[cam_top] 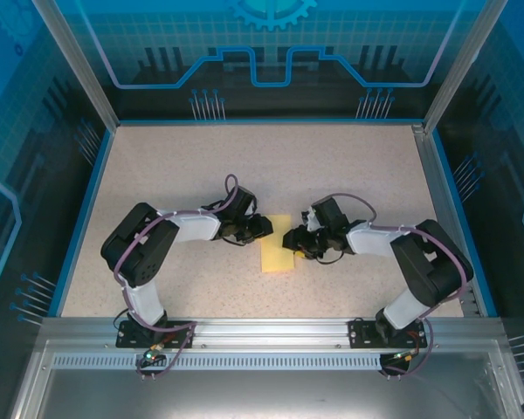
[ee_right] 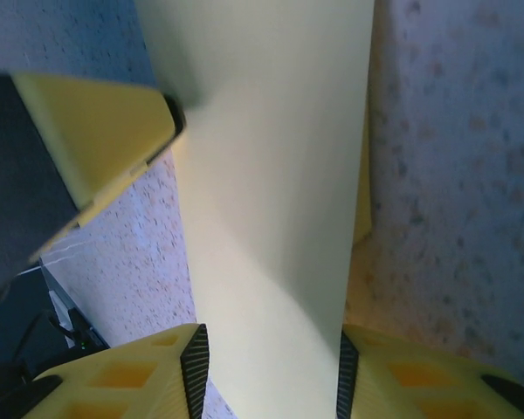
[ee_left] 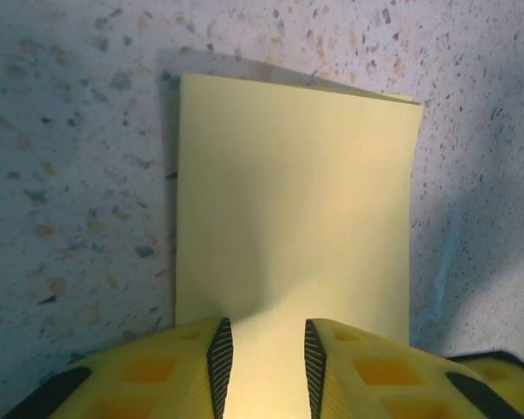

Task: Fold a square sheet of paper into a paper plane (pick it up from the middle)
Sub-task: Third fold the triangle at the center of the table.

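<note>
— What takes up most of the overhead view?

— The speckled table (cam_top: 157,175). Its near edge is cut off by a metal rail (cam_top: 271,330) where the arms are bolted. The left arm (cam_top: 144,249) and the right arm (cam_top: 428,262) both bend inward toward the middle.

— And the paper?

— The sheet of paper (cam_top: 277,255) lies at the table's centre, between the two wrists. It reads as a yellow upright rectangle rather than a square. From the left wrist, a second layer's edge peeks out along the far side, so it is doubled over. From above, its sides are partly covered by the gripper heads.

— The left gripper?

— The left gripper (cam_top: 260,229) sits at the sheet's left edge. In its own camera the two fingers stand apart with a narrow gap, and the paper runs flat under and between them. The frame cuts off the fingers low down, so I can't see whether they press on the sheet.

— The right one?

— The right gripper (cam_top: 293,240) is at the sheet's right edge. In its own camera the pads are also apart, and a bowed band of paper, standing off the table, fills the gap from pad to pad. I can't tell whether they clamp it or only flank it. A finger (ee_right: 96,131) of the left gripper meets the sheet at the upper left, too blurred to show more.
</note>
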Robot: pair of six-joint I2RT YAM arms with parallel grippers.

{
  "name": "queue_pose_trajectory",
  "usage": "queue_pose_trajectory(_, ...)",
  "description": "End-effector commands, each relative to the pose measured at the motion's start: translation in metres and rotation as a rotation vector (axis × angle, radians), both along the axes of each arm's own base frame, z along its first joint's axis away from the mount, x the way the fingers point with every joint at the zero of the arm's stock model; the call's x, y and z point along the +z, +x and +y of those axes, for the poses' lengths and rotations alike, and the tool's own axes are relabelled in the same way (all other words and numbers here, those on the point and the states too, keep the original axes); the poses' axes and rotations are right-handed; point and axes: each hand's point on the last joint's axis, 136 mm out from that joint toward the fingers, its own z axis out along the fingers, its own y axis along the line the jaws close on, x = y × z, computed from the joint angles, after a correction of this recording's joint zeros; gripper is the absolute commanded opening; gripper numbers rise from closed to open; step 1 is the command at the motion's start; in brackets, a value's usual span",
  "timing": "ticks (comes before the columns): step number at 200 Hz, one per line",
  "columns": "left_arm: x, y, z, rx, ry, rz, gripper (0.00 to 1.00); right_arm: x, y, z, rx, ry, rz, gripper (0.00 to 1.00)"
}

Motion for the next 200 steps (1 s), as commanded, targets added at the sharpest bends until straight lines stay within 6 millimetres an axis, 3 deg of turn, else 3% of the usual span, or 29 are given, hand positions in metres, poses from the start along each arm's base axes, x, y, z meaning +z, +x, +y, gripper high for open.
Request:
queue_pose_trajectory(1, -0.011, -0.022, 0.013, -0.042, 0.047, 0.049, 0.36, 0.003, 0.007, 0.007, 0.054, 0.049, -0.001, 0.41)
queue_pose_trajectory(68, 0.029, -0.029, 0.011, -0.108, -0.005, -0.064, 0.51, -0.004, 0.014, 0.007, 0.069, 0.076, 0.051, 0.2)
queue_pose_trajectory(109, 0.054, -0.076, -0.003, -0.309, 0.062, -0.227, 0.62, -0.001, 0.015, 0.01, 0.055, 0.102, 0.069, 0.13)
queue_pose_trajectory(151, 0.049, -0.123, -0.01, -0.513, 0.322, -0.39, 0.72, 0.006, 0.016, 0.011, 0.041, 0.113, 0.085, 0.12)
queue_pose_trajectory(200, 0.033, -0.135, -0.026, -0.614, 0.552, -0.502, 0.76, 0.006, 0.015, 0.011, 0.025, 0.118, 0.098, 0.12)
